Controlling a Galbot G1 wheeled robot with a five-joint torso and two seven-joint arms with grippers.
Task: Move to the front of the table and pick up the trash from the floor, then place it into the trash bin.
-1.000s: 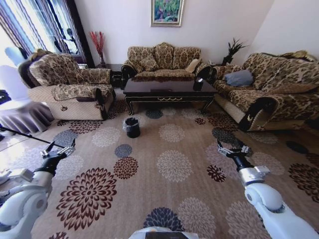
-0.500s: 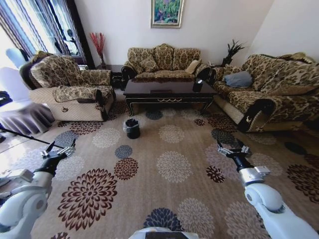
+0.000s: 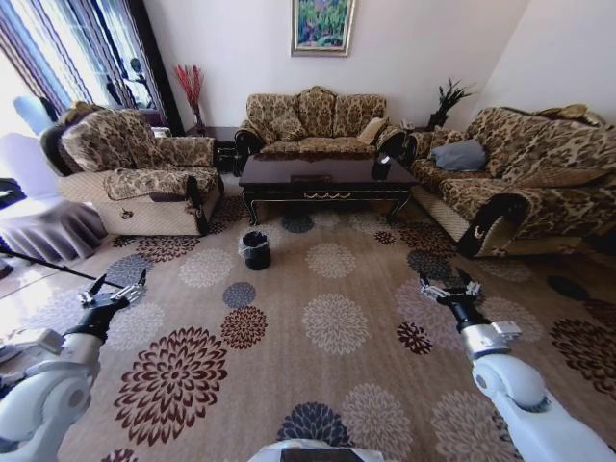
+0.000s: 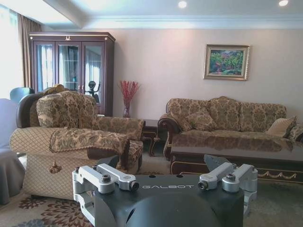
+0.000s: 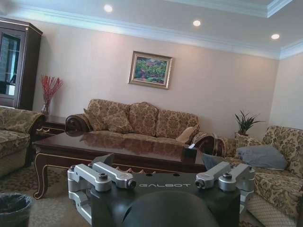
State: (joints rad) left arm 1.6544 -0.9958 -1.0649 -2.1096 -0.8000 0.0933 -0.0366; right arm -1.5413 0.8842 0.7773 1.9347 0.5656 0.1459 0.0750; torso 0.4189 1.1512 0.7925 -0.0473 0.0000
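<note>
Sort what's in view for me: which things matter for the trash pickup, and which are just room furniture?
For the job:
- table
- trash bin, on the carpet near the table's left front corner
- floor
- left hand and right hand, both open, held high over the carpet

Just there:
- armchair
- sofa
- grey cushion
- painting

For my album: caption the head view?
Both tools, left and right, open above carpet, facing table and bin.
</note>
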